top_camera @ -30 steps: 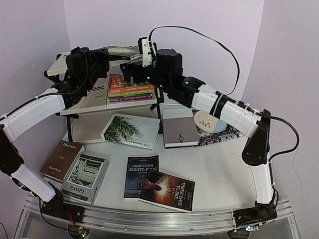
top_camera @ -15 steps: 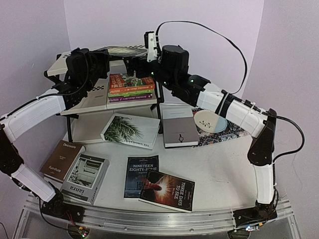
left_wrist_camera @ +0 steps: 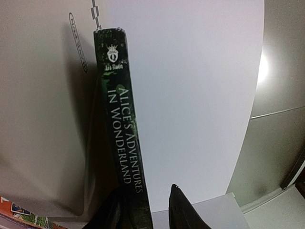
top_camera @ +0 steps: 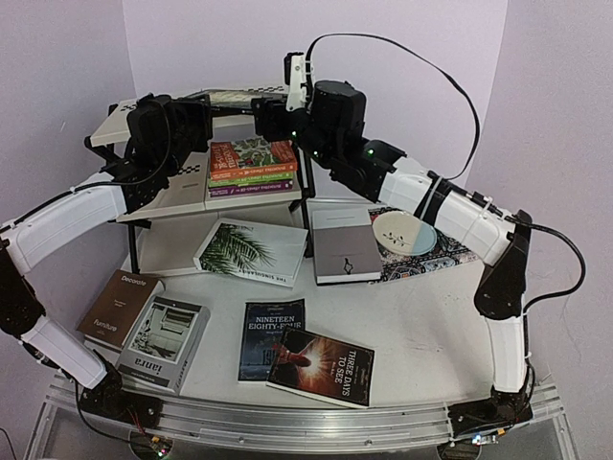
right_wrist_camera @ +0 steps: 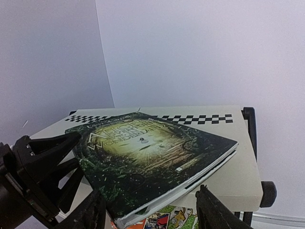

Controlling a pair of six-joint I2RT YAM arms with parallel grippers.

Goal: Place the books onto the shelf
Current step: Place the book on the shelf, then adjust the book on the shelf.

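A dark green Alice in Wonderland book [top_camera: 233, 97] rests tilted on the top tier of the shelf [top_camera: 172, 187], one corner hanging past the edge. My left gripper [top_camera: 196, 110] is open around its spine [left_wrist_camera: 121, 124]. My right gripper [right_wrist_camera: 148, 191] is open, and its fingers flank the book's overhanging corner [right_wrist_camera: 143, 152] without touching it. A stack of Treehouse books [top_camera: 254, 163] lies on the middle tier. On the table lie a palm-leaf book [top_camera: 251, 251], a grey one [top_camera: 345, 247], two dark novels [top_camera: 272, 335], a brown book [top_camera: 120, 307] and a black-and-white one [top_camera: 165, 343].
A white bowl [top_camera: 404, 233] sits on a patterned placemat [top_camera: 441, 257] at the right of the shelf. The shelf's black frame post [right_wrist_camera: 251, 129] stands just right of the top tier's corner. A purple wall backs the shelf.
My right arm has lifted from the Treehouse stack on the middle tier up to the top tier, and its jaws have narrowed. The left arm and the Alice book have stayed in place.
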